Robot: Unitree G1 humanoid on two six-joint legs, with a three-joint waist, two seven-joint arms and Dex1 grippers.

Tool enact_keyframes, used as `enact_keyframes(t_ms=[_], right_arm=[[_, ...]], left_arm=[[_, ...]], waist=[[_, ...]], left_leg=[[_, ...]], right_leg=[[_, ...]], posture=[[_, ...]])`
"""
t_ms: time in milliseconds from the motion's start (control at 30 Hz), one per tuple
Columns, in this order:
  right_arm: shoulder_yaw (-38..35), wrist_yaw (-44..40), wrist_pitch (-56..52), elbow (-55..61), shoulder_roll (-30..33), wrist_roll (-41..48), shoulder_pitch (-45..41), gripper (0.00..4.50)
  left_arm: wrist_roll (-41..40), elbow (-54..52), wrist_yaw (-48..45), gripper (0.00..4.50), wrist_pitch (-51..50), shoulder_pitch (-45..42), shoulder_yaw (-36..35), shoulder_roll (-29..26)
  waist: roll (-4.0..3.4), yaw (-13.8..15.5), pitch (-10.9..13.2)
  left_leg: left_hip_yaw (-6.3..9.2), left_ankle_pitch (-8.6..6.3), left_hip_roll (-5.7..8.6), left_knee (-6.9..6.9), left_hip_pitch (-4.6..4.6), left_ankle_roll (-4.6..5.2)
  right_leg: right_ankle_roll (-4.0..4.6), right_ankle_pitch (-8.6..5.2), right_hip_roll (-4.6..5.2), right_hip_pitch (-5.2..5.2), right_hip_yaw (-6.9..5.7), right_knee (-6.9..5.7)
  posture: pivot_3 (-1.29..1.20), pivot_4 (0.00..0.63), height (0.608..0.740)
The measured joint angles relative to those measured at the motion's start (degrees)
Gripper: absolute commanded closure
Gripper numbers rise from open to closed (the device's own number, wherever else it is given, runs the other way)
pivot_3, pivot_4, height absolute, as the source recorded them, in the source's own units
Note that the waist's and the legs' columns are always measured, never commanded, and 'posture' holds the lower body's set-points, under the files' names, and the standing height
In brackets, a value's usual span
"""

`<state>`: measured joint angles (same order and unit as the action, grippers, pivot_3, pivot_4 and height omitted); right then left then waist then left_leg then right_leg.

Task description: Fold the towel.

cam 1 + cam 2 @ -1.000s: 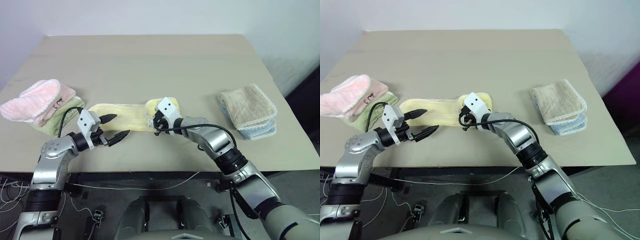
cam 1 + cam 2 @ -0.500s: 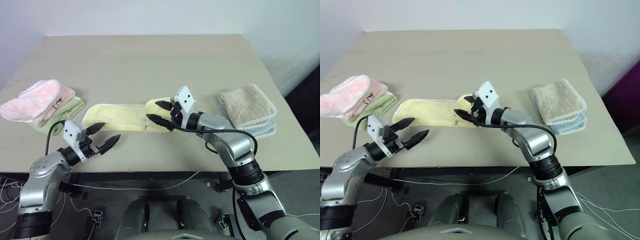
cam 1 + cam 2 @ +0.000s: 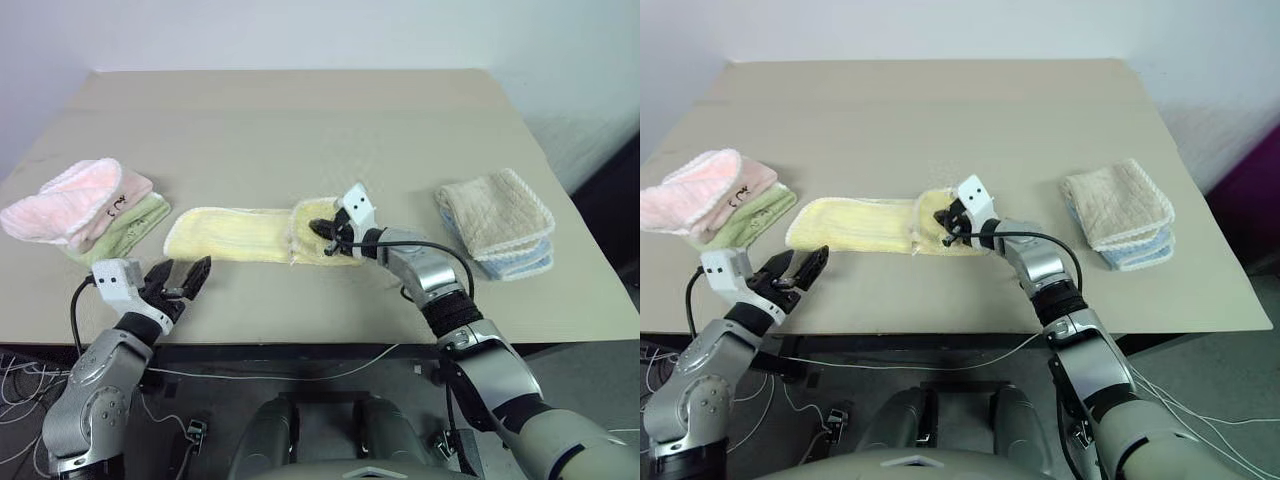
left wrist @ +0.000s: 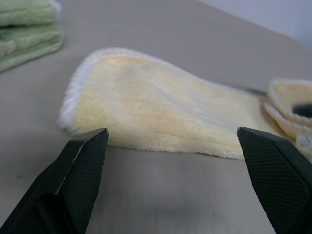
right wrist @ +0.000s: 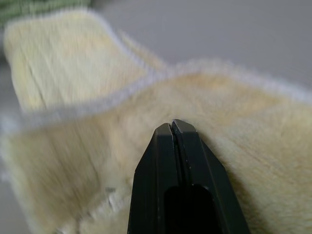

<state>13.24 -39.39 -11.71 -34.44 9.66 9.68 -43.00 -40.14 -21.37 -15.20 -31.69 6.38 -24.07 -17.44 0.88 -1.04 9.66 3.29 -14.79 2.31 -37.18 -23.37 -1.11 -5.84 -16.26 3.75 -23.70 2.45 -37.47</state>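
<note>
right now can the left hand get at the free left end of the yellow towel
Probably yes. The left hand is open, near the table's front edge, facing the towel. Bare tabletop lies between them. The pink towel stack sits off to the side.

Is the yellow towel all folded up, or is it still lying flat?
Mostly flat. The yellow towel lies stretched out on the table, with just its right end doubled over, where the right pincer rests shut.

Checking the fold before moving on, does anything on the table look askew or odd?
Only the towel: its right end is doubled over unevenly, the flap sitting crooked rather than edge to edge. The shut right end effector rests on that flap.
</note>
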Motion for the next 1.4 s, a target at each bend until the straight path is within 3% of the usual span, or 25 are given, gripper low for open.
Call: enact_keyframes(t_ms=[233,600,1067,1200,1400], right_arm=[[-0.45,-2.66,2.29,2.75,-1.22,-0.91,2.99,4.46],[-7.65,-2.41,-5.71,24.87,0.53,6.45,4.13,4.49],[-7.4,-0.38,-8.84,30.06,0.54,6.89,7.52,4.49],[-6.01,-0.3,-8.91,31.52,1.3,6.15,10.27,4.5],[-5.67,0.3,-9.33,33.87,2.65,6.14,11.64,4.5]], left_arm=[[-6.78,-1.1,12.24,0.07,-6.82,-1.51,-2.93,4.65],[-25.82,3.66,28.89,0.03,-11.81,-11.19,-9.68,8.75],[-27.81,15.36,30.44,0.03,-11.91,-21.62,-8.74,7.46],[-27.76,17.04,30.27,0.98,-11.45,-22.47,-8.68,7.72],[-27.84,19.32,29.62,3.14,-11.0,-22.92,-8.17,9.06]], waist=[[0.03,0.04,-0.03],[0.05,0.41,-0.04],[-0.03,1.97,-0.09],[-0.03,1.86,-0.09],[0.0,1.57,-0.07]], left_leg=[[0.01,0.0,-0.01,0.0,0.06,-0.01],[0.11,0.01,0.04,-0.04,0.05,-0.04],[0.17,0.06,0.2,-0.06,0.21,-0.11],[0.19,0.06,0.2,-0.05,0.2,-0.11],[0.18,0.06,0.16,-0.02,0.18,-0.11]], right_leg=[[0.0,0.0,-0.04,0.08,-0.01,0.02],[0.0,0.0,-0.01,0.14,-0.08,0.05],[0.0,0.0,0.06,0.37,-0.14,0.06],[0.0,0.0,0.06,0.36,-0.15,0.07],[0.0,0.0,0.02,0.31,-0.14,0.09]], posture=[[0.0,0.15,0.74],[0.0,0.15,0.74],[0.0,0.15,0.74],[0.0,0.15,0.74],[0.0,0.15,0.74]])
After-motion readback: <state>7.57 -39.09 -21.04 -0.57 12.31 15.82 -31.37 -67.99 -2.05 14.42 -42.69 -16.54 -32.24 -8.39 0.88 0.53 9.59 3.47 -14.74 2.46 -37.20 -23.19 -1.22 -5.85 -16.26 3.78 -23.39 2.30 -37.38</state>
